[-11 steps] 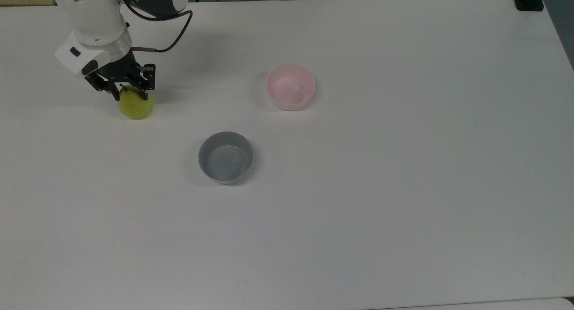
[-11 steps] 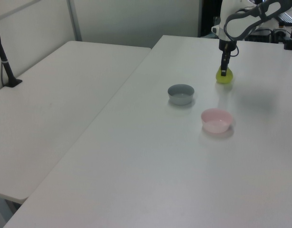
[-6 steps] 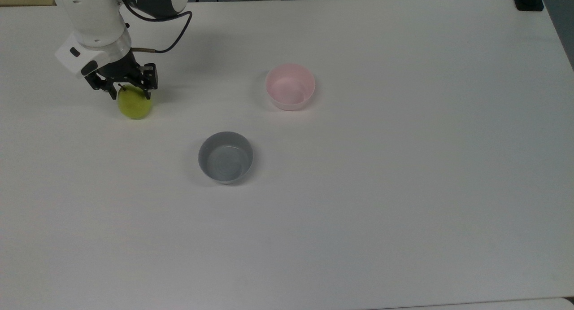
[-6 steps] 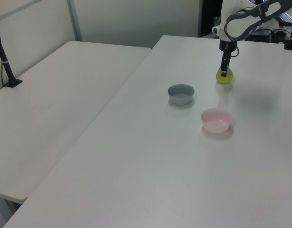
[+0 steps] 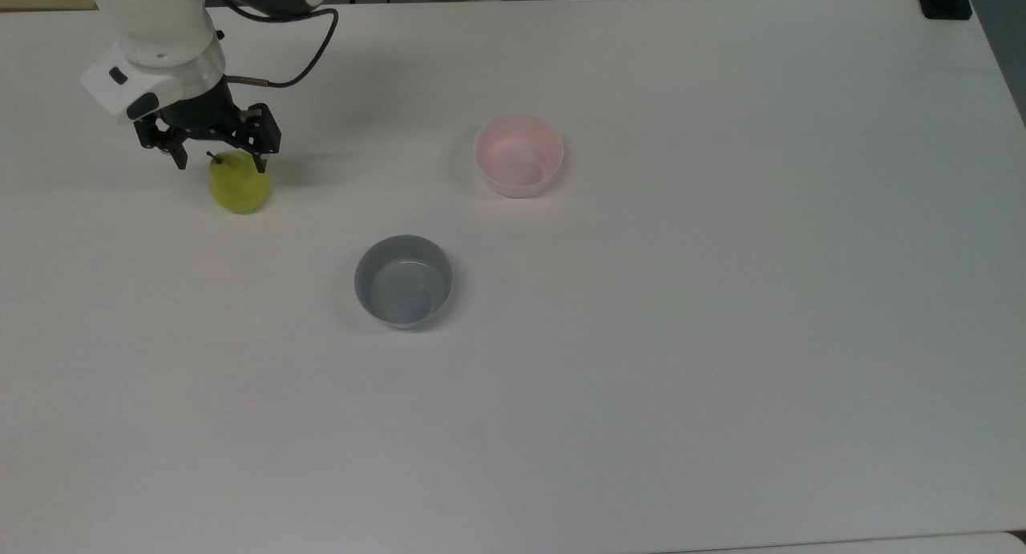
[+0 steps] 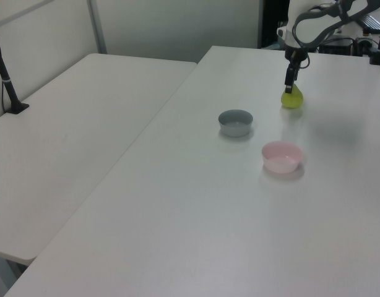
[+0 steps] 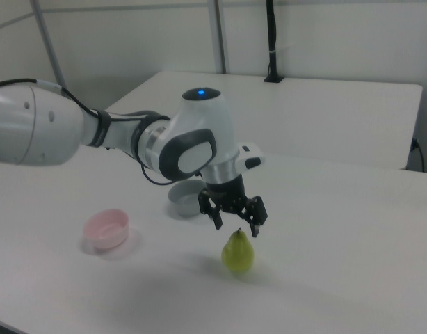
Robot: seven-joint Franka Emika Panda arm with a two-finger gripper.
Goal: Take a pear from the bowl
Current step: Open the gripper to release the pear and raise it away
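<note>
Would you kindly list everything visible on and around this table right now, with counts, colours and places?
small yellow-green rounded pear: one, yellow-green with a dark stem, upright on the table near the top view's left edge, in no bowl.
small round pale pink bowl: one, pale pink, nothing inside, near the table's middle in the top view.
small round grey bowl: one, grey, nothing inside, below and left of the pink bowl in the top view.
large white table: one, white, carrying all three items.
second white table: one, white, at the left view's left.
gripper: one, black on a white arm, open, just above the pear's stem.
</note>
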